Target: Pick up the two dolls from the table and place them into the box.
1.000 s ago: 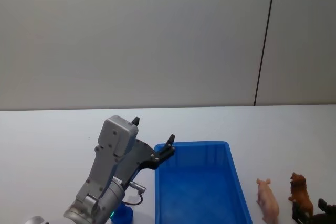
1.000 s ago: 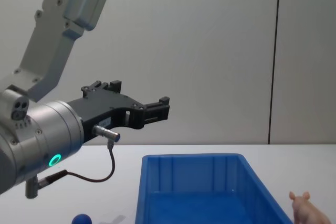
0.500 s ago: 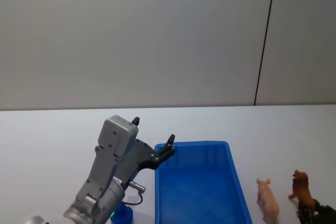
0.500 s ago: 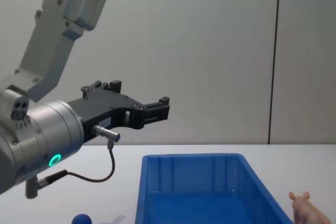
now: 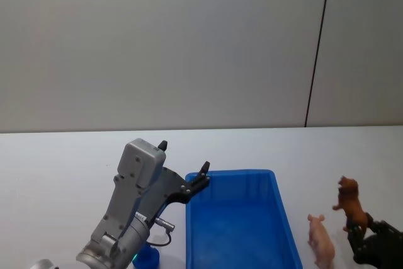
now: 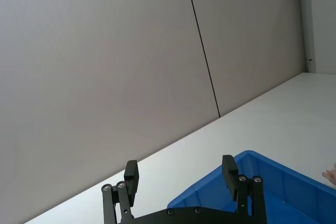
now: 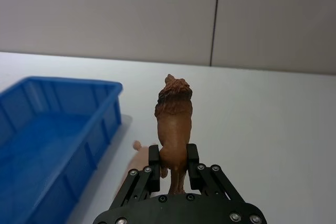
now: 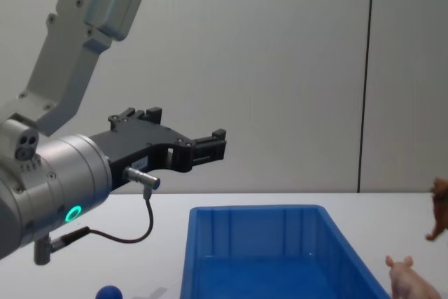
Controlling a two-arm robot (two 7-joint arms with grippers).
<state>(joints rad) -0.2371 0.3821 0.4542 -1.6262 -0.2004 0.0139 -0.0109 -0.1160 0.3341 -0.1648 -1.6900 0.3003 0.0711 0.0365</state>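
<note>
My right gripper point(image 7: 173, 163) is shut on the dark brown doll point(image 7: 174, 113), a small maned animal held upright in the air to the right of the blue box point(image 7: 100, 135). In the head view this brown doll point(image 5: 348, 201) hangs above the table over my right gripper point(image 5: 361, 231). The pink pig doll point(image 5: 321, 239) lies on the table between the box point(image 5: 236, 231) and that gripper. My left gripper point(image 5: 184, 157) hovers open and holds nothing by the box's far left corner. A rounded blue object point(image 8: 108, 292) sits on the table beneath the left arm.
The white table runs back to a grey wall with one dark vertical seam. The box point(image 8: 252, 209) has nothing inside it. The pig point(image 8: 409, 278) lies close to its right wall. The left arm's grey body point(image 8: 49, 187) looms large at the left.
My right gripper has lifted the brown doll off the table, up and a little left toward the box. The left arm, pig and box have not moved.
</note>
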